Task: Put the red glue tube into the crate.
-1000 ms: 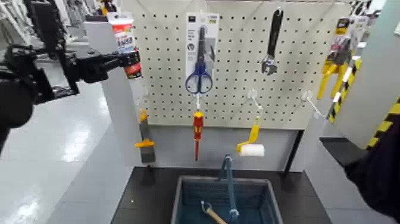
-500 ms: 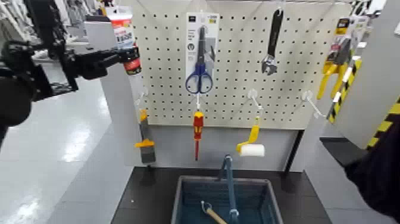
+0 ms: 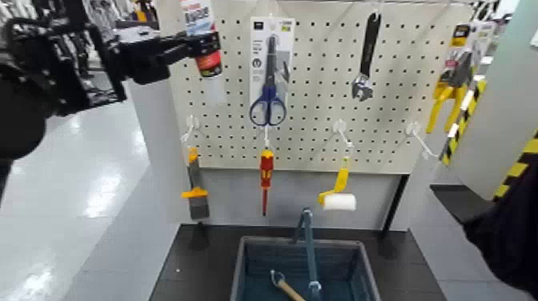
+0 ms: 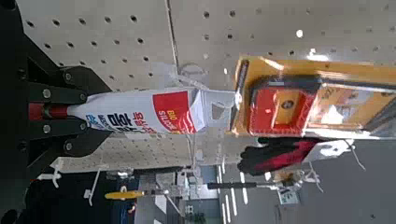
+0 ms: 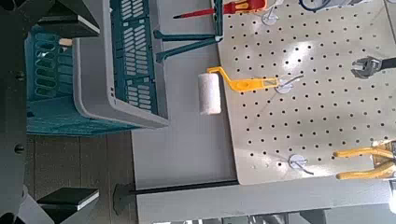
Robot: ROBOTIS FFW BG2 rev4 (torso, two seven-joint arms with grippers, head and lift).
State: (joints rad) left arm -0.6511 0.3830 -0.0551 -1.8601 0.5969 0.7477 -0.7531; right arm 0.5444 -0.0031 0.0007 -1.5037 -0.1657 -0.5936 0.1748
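Observation:
High at the left of the pegboard, the red glue tube (image 3: 206,50) is off its hook with my left gripper (image 3: 192,46) shut on it. It hangs upright, well above and left of the crate. In the left wrist view the tube (image 4: 140,111) sticks out from between the dark fingers (image 4: 58,91), its flat white end toward the board. The blue-grey crate (image 3: 240,268) sits on the dark table below the board with its swing handle (image 3: 308,244) raised. My right arm (image 3: 512,232) stays low at the right; its wrist view shows the crate (image 5: 131,65) and its fingers spread wide.
On the pegboard (image 3: 320,120) hang blue scissors (image 3: 268,88), a wrench (image 3: 367,56), a red-and-yellow screwdriver (image 3: 266,176), a paint roller (image 3: 338,198), a scraper (image 3: 195,190) and yellow tools (image 3: 445,96). A hammer (image 3: 282,286) lies in the crate.
My left gripper has carried the tube up and to the right, from beside the board's left edge to in front of the board. The right arm has not moved.

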